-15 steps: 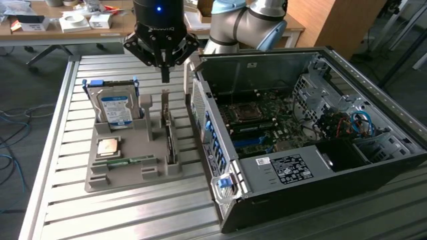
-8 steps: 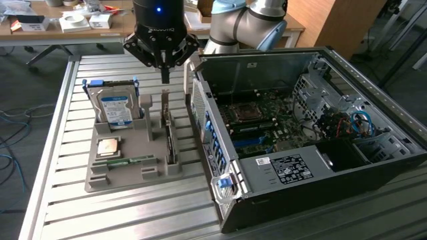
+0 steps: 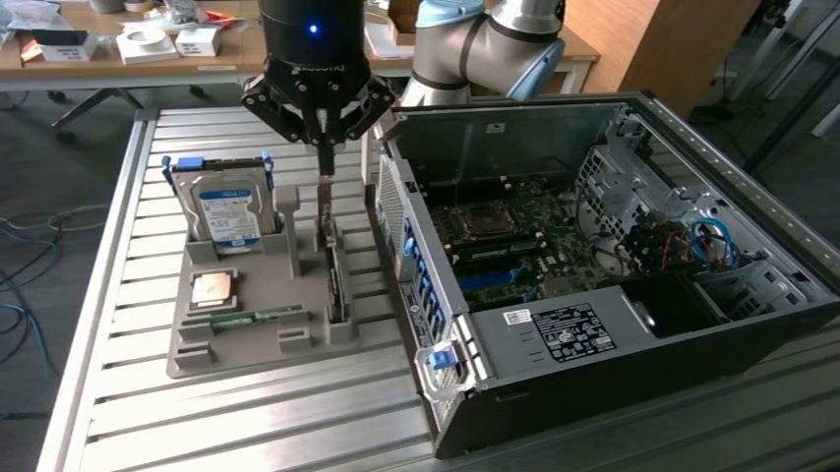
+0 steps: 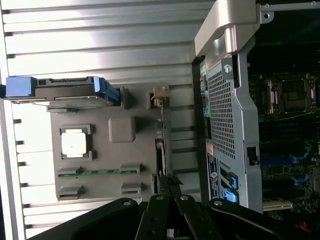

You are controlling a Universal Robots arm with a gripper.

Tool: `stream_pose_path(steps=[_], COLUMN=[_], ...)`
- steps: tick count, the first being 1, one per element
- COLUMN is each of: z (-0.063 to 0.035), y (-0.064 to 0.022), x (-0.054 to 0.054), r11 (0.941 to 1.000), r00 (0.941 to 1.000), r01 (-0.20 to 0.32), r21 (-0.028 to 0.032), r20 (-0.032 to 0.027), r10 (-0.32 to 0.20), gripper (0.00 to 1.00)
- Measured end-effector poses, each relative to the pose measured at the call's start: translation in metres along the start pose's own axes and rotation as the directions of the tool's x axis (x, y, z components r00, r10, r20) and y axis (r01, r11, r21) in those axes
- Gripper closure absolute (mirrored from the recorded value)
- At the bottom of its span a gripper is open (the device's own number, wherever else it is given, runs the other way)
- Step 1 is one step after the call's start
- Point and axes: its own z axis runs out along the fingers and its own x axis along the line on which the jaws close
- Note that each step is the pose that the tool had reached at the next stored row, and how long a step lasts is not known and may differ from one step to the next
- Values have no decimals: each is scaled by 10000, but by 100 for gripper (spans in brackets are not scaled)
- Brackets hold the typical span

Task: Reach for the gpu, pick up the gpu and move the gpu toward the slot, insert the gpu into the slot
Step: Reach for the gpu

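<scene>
Plainly, the exterior view shows the hand (image 3: 326, 169) from the side. Its fingers are pressed together with nothing visibly pinched, directly over the gpu (image 3: 336, 280). They do not touch its upper end. The gpu stands on edge in the grey tray (image 3: 250, 295), with the hard drive (image 3: 226, 211) at ten o'clock of it. The wrist view looks down on the card's thin top edge, the CPU chip (image 4: 75, 142) and the memory stick (image 4: 97, 171). At three o'clock of the tray, the open computer case (image 3: 617, 324) stands just beside it. Bare slatted table (image 3: 171, 423) lies at six and nine o'clock.
</scene>
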Motion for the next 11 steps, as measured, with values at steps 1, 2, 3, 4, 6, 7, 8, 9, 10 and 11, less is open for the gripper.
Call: stream_pose_path(steps=[1,2,3,4,6,7,8,9,10,11], z=[0,1,1,1,2,1,1,1,1,1], y=[0,-3,-5,-6,-8,-8,-9,-9,-9,-9], x=[2,12,23,34,40,43,46,47,47,47], r11=[10000,10000,10000,10000,10000,10000,10000,10000,10000,10000], r00=[10000,10000,10000,10000,10000,10000,10000,10000,10000,10000], r01=[-2,-2,-1,-1,2,1,0,0,0,0], r21=[-1,0,0,0,-1,0,0,0,0,0], r20=[0,1,1,1,1,1,0,0,0,0], r10=[2,2,1,1,-2,-1,0,0,0,0], gripper=[89,89,89,89,89,89,89,89,89,89])
